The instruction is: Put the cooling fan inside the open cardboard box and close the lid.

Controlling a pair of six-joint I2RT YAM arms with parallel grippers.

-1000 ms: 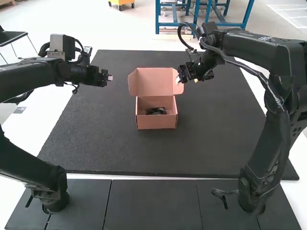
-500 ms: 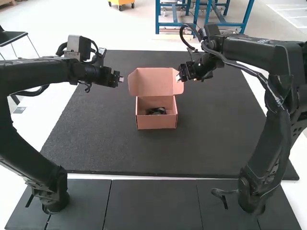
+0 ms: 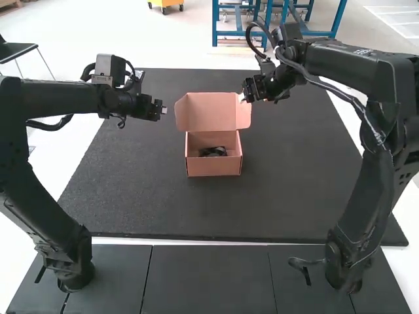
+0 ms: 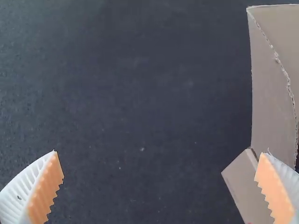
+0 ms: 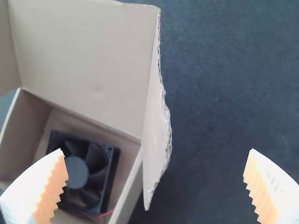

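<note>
Cooling fan (image 3: 213, 152) flat on the floor of the open cardboard box (image 3: 214, 165); lid (image 3: 211, 111) upright at the box's far side. Left hand (image 3: 159, 109) just beside the lid's left flap, released, fingers spread wide, grasping nothing. Right hand (image 3: 246, 97) just above the lid's right flap, likewise released and empty; black mat (image 3: 131, 183) under the box

In the high view's centre, the front wall of the open brown cardboard box (image 3: 213, 165) hides the lower part of the black square cooling fan (image 3: 213, 152).
</note>
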